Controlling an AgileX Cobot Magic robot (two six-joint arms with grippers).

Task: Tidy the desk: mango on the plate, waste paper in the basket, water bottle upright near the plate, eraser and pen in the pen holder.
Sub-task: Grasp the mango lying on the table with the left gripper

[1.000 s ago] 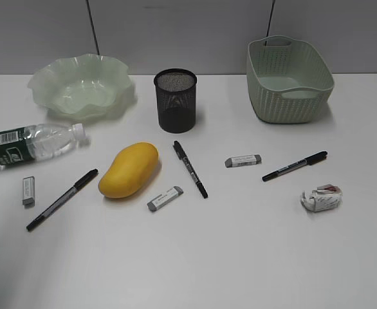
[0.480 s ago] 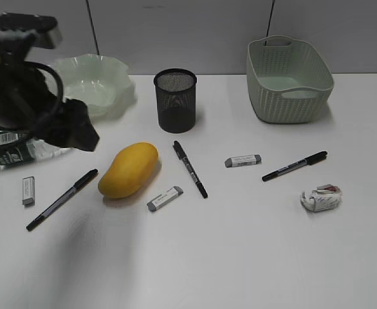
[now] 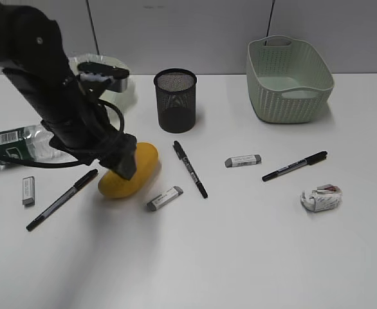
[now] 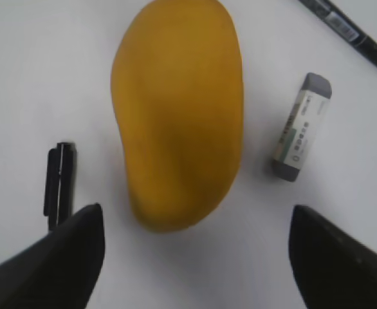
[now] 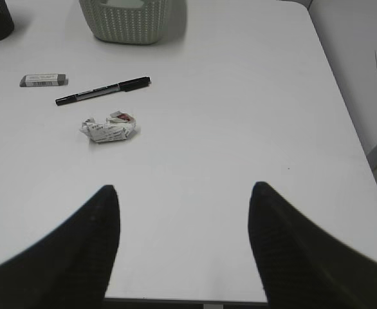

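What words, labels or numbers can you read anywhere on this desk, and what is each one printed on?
No text can be read anywhere.
water bottle: white print on the dark green label, too small to read.
eraser beside the mango: printed sleeve, blurred.
eraser near the basket: barcode-like print, unreadable.
waste paper: red and dark marks, illegible.

Smooth-skinned mango (image 4: 179, 116), matt desk (image 3: 240, 244)

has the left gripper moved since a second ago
Yes. The left gripper was out of the exterior view, then appeared at far left by the water bottle; now it is rightward, over the mango, jaws open.
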